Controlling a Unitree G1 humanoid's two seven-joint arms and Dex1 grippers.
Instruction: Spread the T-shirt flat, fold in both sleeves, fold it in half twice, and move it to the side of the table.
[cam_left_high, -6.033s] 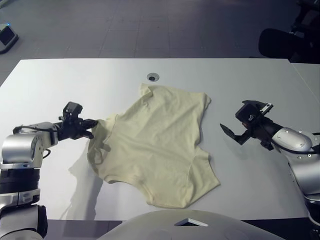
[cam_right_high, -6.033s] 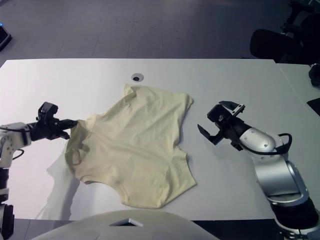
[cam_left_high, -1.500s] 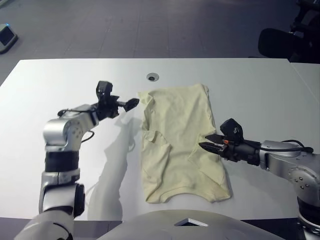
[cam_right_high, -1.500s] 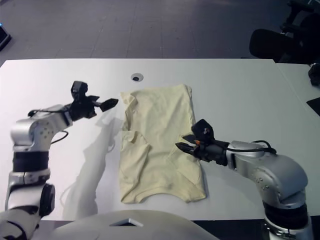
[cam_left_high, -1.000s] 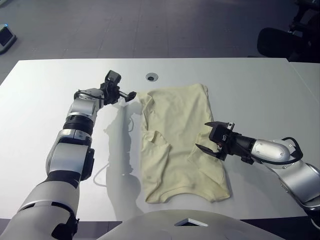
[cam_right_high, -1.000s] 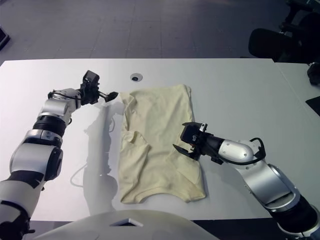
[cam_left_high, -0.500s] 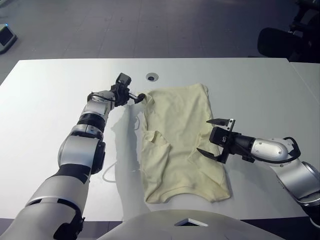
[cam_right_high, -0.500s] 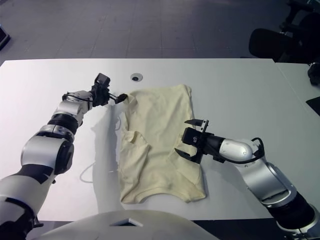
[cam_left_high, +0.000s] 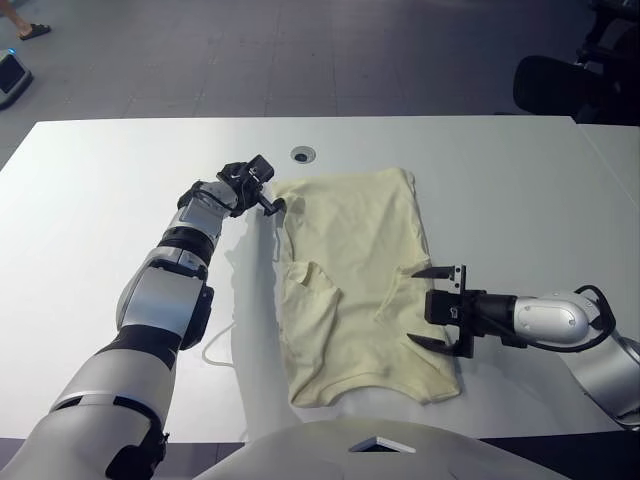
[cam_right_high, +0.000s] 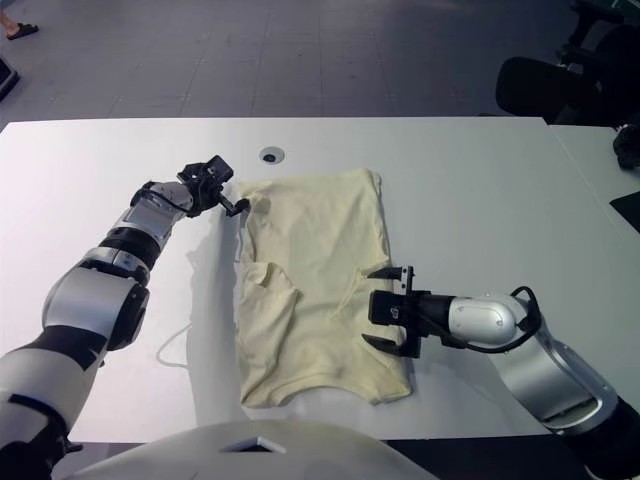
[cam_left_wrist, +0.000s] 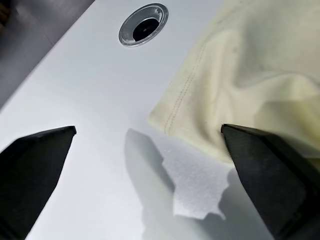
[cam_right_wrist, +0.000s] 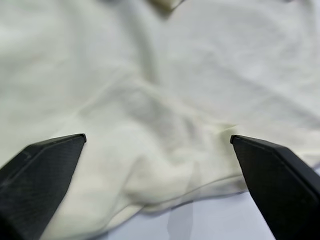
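My left hand (cam_left_high: 268, 198) has edged in to the far left corner of the pale yellow T-shirt (cam_left_high: 350, 230). Its fingers are spread, with that corner between them, near the round metal cable hole (cam_left_high: 304, 154). The shirt lies in the middle of the white tabletop (cam_left_high: 100, 180), both sleeves folded in. My right hand (cam_left_high: 414, 305) has slid nearer me along the shirt's right edge, fingers spread wide over the cloth.

Hovering the right gripper (cam_right_high: 368, 306), jaws spread wide, over the lower right edge of the pale yellow T-shirt (cam_right_high: 315, 240) lying lengthwise mid-frame on the white table (cam_right_high: 480, 180). Poising the left gripper (cam_right_high: 236, 203) just beside the shirt's upper left corner, near the grommet hole (cam_right_high: 270, 154).
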